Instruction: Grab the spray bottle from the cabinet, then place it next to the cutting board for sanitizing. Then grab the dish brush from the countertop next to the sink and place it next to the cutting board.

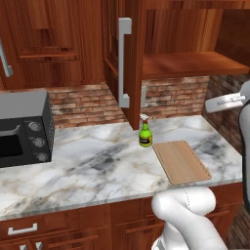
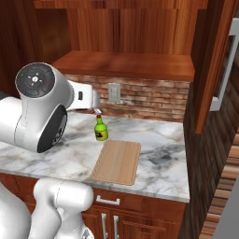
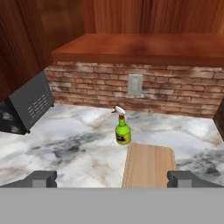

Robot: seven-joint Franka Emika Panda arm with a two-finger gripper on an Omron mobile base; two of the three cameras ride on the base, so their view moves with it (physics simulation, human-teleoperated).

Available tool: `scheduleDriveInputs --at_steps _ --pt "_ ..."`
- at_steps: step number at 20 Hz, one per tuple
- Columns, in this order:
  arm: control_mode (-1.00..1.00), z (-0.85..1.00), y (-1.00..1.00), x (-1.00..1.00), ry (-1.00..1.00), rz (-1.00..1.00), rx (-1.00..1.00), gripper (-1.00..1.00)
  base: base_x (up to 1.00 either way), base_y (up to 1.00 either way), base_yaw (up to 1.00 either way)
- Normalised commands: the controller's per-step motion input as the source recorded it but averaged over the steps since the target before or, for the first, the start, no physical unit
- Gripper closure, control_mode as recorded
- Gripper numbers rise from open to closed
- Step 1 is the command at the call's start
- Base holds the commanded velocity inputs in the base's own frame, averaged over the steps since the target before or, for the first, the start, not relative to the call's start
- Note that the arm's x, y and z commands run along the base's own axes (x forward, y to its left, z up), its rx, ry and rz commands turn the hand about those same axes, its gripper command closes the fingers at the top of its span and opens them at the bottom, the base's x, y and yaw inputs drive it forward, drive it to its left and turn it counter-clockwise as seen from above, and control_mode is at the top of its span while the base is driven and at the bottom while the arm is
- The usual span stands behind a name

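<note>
The green spray bottle (image 1: 145, 134) (image 2: 101, 130) (image 3: 123, 131) stands upright on the marble countertop (image 1: 97, 161), just off the far left corner of the tan cutting board (image 1: 181, 162) (image 2: 116, 162) (image 3: 148, 166). The cabinet (image 1: 190, 63) (image 2: 126, 65) above has its door swung open, and its wooden shelf is bare. In the hand view my gripper (image 3: 113, 179) is open and holds nothing; it hangs back from the bottle, above the board's near end. The dish brush is out of view.
A dark microwave (image 1: 24, 129) (image 3: 30, 103) sits at the counter's left. The open cabinet door with its grey bar handle (image 1: 124, 63) hangs just above and left of the bottle. A wall outlet (image 2: 113, 93) (image 3: 134, 85) is set in the brick backsplash.
</note>
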Motion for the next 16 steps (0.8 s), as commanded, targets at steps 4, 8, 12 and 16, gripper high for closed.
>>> scheduleDriveInputs --at_steps 4,8,12,16 --pt "-1.00 -0.17 0.15 0.00 0.02 0.00 -0.01 -1.00 0.00 0.00 0.00" --pt "-1.00 -0.16 0.10 -0.01 0.00 0.00 -0.01 -1.00 0.00 0.00 0.00" --pt "-1.00 0.00 0.00 -0.18 0.00 -0.05 0.00 -1.00 0.00 0.00 0.00" --pt "-1.00 0.00 0.08 -0.23 0.00 -0.09 0.00 -1.00 0.00 0.00 0.00"
